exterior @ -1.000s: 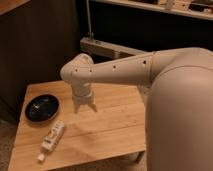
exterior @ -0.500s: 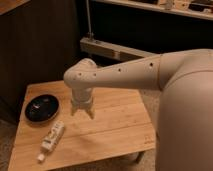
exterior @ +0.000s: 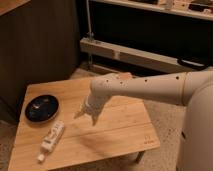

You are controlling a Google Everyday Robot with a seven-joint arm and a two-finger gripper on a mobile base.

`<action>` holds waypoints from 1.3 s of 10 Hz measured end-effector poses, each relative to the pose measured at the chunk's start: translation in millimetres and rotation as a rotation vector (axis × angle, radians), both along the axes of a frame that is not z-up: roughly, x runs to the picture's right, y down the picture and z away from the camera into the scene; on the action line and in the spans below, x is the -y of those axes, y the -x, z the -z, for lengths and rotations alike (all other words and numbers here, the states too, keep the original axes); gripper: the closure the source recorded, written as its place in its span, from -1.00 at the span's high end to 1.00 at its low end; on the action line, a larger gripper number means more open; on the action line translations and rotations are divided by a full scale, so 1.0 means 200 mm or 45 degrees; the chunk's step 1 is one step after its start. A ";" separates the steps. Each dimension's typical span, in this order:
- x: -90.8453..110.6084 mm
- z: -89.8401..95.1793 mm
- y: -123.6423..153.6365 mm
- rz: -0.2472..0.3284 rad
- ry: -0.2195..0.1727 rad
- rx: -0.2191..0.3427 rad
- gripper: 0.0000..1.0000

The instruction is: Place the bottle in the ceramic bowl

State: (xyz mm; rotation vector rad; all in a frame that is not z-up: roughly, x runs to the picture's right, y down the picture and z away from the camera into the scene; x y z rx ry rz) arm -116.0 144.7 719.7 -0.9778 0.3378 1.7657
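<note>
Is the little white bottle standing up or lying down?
Lying down. The bottle rests flat on its side on the table, outside the bowl. The tool hangs above the table beside it, not touching.

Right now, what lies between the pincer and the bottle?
Bare tabletop, in the camera view; the pincer hangs over the table's middle, apart from the bottle.

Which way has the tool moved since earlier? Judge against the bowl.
Yes: the tool, over the table, dropped lower and slightly right, away from the ceramic bowl.
</note>
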 end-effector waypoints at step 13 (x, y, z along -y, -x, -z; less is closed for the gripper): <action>-0.26 -0.18 0.66 0.262 0.205 0.203 0.30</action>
